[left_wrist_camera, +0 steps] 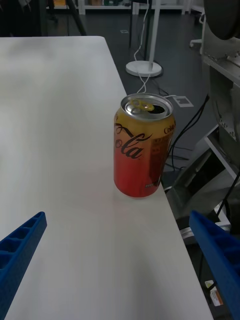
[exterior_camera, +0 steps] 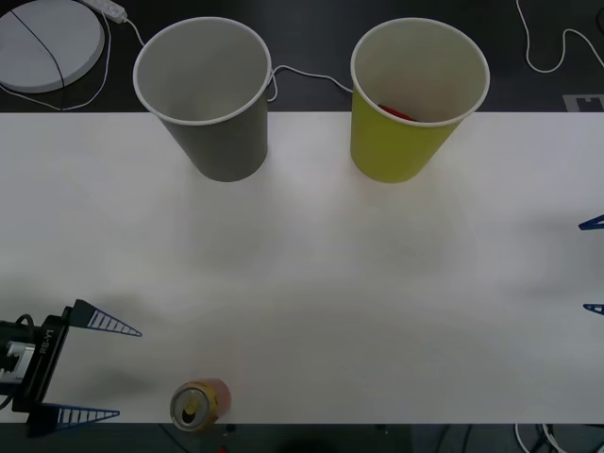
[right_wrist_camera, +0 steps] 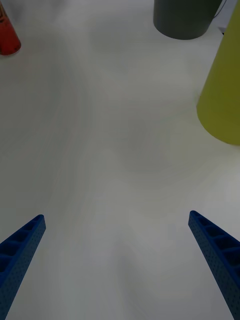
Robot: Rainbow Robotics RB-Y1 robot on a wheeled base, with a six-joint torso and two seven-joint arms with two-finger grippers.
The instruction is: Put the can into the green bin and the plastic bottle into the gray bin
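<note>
Your left gripper (exterior_camera: 90,368) sits low over the tabletop (exterior_camera: 377,283) just beside the can (exterior_camera: 200,406), with its jaws spread wide and holding nothing. The can stands upright at the very front edge of the tabletop, gold top and pull-tab facing up, so its long axis is vertical. In the left wrist view the can (left_wrist_camera: 144,146) lies ahead of the open jaws and a little off toward one finger, not yet between them, with the tabletop edge dropping away right behind it.

That is the relation to mind: you need to line the jaws up on the can and close across its round body from the side, and since it stands so near the edge, a nudge could tip it off.

Your right gripper (exterior_camera: 595,265) waits well apart from the can, at the far right edge of the tabletop, jaws also wide and empty. The left arm is clearly the nearer one.

The green bin (exterior_camera: 415,104) and the gray bin (exterior_camera: 208,99) stand side by side far across the tabletop from the can. Something red shows inside the green bin; I cannot tell what.
</note>
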